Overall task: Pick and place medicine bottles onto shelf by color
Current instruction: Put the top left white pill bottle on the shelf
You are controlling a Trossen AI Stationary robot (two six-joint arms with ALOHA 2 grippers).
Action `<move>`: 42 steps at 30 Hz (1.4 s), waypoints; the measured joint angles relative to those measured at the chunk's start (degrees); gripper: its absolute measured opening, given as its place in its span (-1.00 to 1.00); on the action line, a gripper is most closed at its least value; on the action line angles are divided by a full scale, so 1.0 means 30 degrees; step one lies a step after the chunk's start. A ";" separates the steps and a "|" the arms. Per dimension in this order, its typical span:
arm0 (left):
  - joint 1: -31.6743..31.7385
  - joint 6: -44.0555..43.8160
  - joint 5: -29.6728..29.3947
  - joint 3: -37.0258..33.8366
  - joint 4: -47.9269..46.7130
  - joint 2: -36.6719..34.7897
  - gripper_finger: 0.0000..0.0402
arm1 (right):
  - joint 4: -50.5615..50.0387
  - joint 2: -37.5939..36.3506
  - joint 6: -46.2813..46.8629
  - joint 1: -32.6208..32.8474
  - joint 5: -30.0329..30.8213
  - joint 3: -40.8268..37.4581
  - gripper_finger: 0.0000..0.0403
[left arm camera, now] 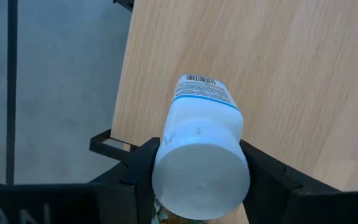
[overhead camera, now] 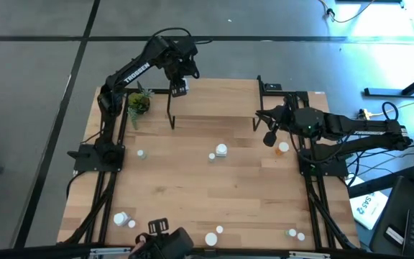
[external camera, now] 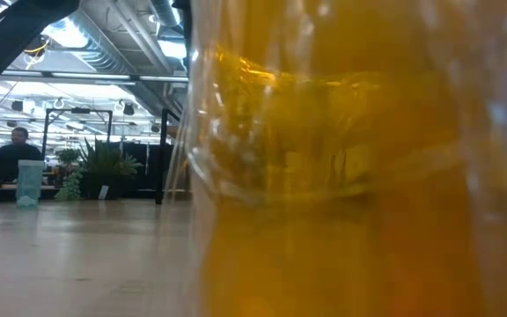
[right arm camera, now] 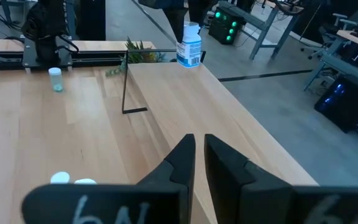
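Item 1. Left gripper (overhead camera: 179, 88): fingers clamped on a white bottle (left arm camera: 201, 152), cap toward the wrist and label end pointing out. It hovers over the left end of the shelf (overhead camera: 214, 97), apparently so the bottle can be set down there. The plant (overhead camera: 138, 103) lies just beside and below that end.

Item 2. Loose bottles: a pale green one (overhead camera: 141, 154) and a white one (overhead camera: 221, 150) lie on the table (overhead camera: 192, 187), well apart from either gripper, awaiting sorting.

Item 3. Right gripper (right arm camera: 199, 163): fingers closed, empty, waiting near the shelf's right end; an orange bottle (overhead camera: 278, 151) lies just beside it.
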 joint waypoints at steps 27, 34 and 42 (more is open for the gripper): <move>-0.0033 0.0688 0.0652 -0.1610 0.0015 -0.0029 -0.16 | 0.0004 0.0000 -0.0006 0.0000 0.0000 -0.0007 -0.80; -0.0030 0.0853 -0.0007 -0.1734 0.0064 -0.0029 -0.16 | 0.0000 0.0000 0.0015 0.0000 0.0000 -0.0007 -0.80; 0.0394 0.1005 0.0028 -0.1734 0.0571 -0.0029 -0.16 | 0.0000 0.0000 -0.0012 -0.0004 0.0001 -0.0007 -0.80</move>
